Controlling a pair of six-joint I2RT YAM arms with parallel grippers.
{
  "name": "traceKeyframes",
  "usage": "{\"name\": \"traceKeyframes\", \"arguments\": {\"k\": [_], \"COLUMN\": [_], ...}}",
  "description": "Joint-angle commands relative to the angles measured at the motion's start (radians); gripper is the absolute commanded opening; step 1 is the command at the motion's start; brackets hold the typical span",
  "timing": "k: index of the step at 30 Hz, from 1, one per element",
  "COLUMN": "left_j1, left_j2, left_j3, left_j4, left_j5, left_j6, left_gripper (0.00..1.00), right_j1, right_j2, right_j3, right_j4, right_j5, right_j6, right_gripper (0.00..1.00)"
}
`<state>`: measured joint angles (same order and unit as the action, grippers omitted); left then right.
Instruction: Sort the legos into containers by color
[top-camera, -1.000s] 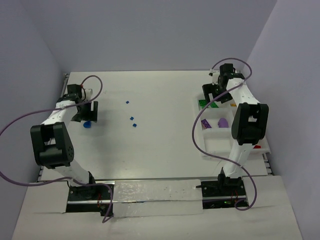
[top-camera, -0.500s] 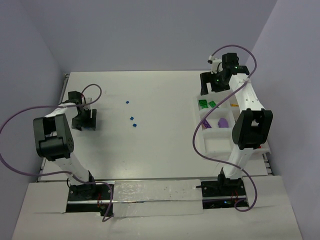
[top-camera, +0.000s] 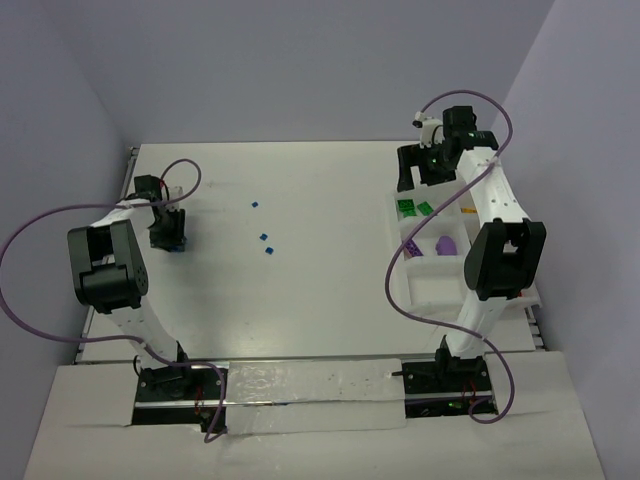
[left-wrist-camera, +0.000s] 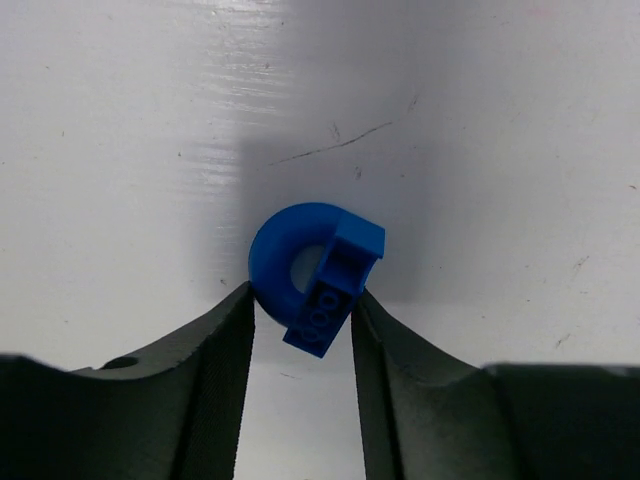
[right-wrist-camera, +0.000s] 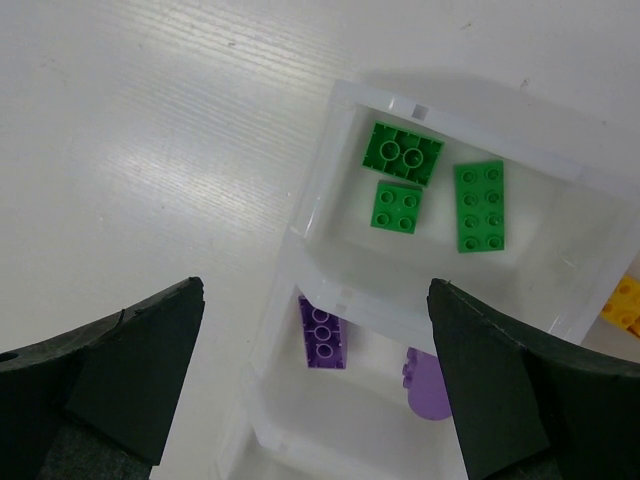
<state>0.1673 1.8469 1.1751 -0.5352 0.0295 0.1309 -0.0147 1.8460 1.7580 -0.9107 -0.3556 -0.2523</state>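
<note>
Left wrist: left tool (left-wrist-camera: 300, 315) has come down on the blue lego (left-wrist-camera: 318, 268), now pinched both sides, resting on table (left-wrist-camera: 500, 120). Right tool (right-wrist-camera: 312, 290) backed off above tray (right-wrist-camera: 300, 225), wide apart, empty. Blue pick begun; tray trip next.

Top view high behind bases (top-camera: 180, 382); 2 wrist views close, downward; top, right-wrist share tray (top-camera: 406, 292) (right-wrist-camera: 300, 215).

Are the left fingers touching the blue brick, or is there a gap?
Touching. The left wrist view shows both fingers pressed against the blue curved brick, one on each side, no gap visible.
</note>
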Motion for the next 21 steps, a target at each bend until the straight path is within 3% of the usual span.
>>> {"name": "traceKeyframes", "arguments": {"k": [1,11,21], "left_j1": [0.001,-0.017,-0.069], "left_j2": [0.022,-0.015,-0.07], "left_j3": [-0.01,-0.014,-0.026], "left_j4": [0.005,0.003,0.008], "left_j5": [0.055,0.085,0.085], "left_j6": [-0.002,0.024,0.049], "left_gripper": [0.42,0.22,0.14], "right_j1": [0.007,0.067,0.078], "right_j2": [-0.074,-0.062,-0.058], "right_j3": [0.035,0.072,0.078], "right_j4": [-0.009,-0.028,-0.025], "right_j5": [-0.064,-0.121,-0.129], "right_j6": [-0.004,-0.016,-0.007], "right_gripper": [1.0,1.0,1.0]}}
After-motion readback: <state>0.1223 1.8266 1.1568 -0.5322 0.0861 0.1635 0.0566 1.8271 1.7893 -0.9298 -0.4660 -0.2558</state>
